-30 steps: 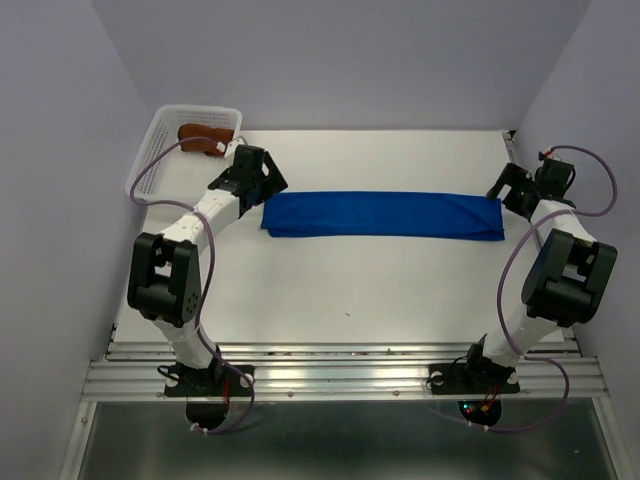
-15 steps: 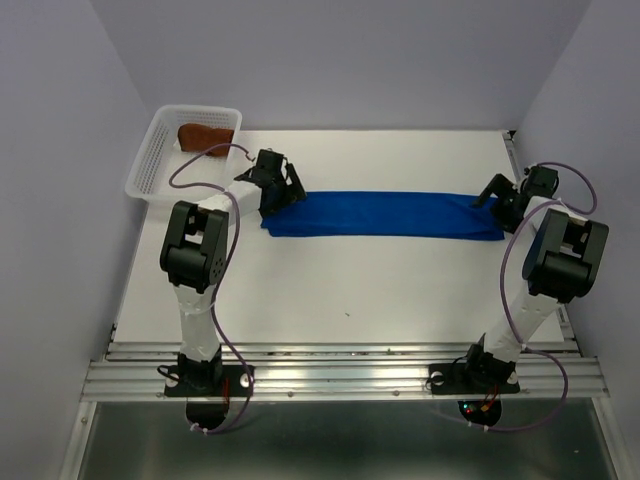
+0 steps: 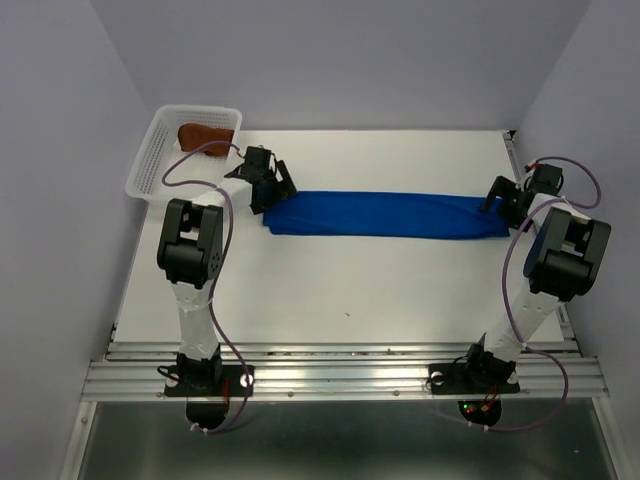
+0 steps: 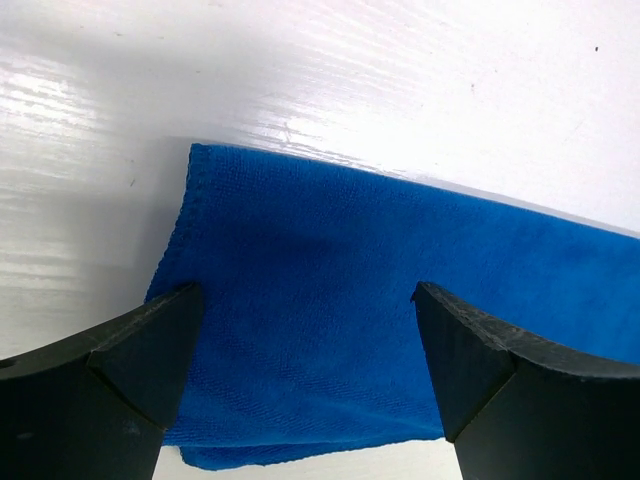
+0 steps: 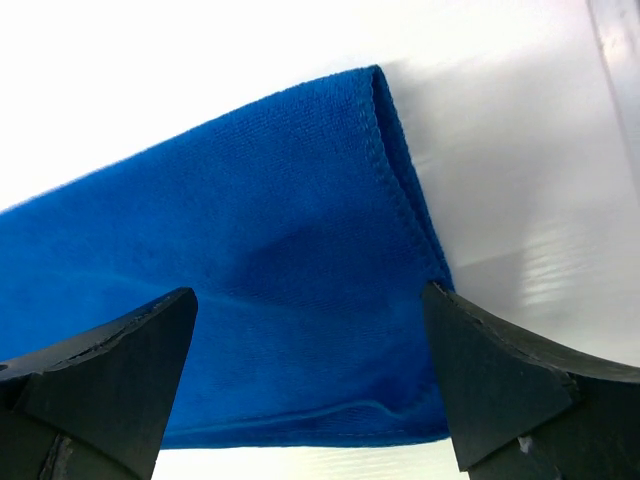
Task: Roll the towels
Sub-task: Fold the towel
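A blue towel (image 3: pixel 385 214) lies folded into a long flat strip across the far middle of the white table. My left gripper (image 3: pixel 273 190) hangs over its left end, jaws open wide with the towel's end (image 4: pixel 330 300) between them. My right gripper (image 3: pixel 497 201) hangs over its right end, jaws open wide with that end (image 5: pixel 300 300) between them. Neither gripper holds the cloth. A rolled brown towel (image 3: pixel 206 135) lies in the white basket (image 3: pixel 150 165) at the far left.
The basket stands at the table's far left corner, just behind my left arm. Purple walls close in the back and both sides. A metal rail (image 3: pixel 340 370) runs along the near edge by the arm bases.
Both arms came down to the towel's ends. In the last half second both grippers shifted slightly outward.
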`<move>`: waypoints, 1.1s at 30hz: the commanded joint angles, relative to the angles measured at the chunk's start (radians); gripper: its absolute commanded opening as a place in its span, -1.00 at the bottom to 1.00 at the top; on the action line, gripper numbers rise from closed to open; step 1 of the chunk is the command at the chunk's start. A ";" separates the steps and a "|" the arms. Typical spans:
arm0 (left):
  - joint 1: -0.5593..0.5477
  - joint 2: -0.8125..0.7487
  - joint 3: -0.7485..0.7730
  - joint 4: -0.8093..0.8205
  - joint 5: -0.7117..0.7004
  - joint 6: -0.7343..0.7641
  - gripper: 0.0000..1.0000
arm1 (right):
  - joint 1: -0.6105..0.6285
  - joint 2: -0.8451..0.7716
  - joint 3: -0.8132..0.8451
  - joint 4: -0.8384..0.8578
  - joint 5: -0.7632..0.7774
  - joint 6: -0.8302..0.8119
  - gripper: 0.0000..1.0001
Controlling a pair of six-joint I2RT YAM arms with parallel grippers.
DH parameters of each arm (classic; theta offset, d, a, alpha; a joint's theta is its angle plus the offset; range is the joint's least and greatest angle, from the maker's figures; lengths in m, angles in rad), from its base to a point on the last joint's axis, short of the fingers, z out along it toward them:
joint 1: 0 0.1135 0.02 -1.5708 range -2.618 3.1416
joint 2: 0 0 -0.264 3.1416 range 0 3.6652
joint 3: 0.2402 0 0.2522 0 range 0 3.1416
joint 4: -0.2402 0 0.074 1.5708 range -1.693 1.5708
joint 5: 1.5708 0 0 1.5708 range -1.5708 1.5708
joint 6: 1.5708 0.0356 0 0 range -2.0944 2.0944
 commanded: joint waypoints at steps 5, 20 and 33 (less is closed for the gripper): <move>0.004 0.021 0.017 -0.049 0.048 0.074 0.98 | -0.018 0.015 0.096 -0.032 -0.029 -0.216 1.00; -0.021 -0.237 -0.027 -0.145 -0.150 0.029 0.98 | -0.018 -0.004 0.081 -0.081 0.187 -0.130 1.00; -0.018 -0.174 -0.027 -0.152 -0.153 0.006 0.98 | -0.018 0.104 0.075 -0.132 0.054 -0.111 -0.12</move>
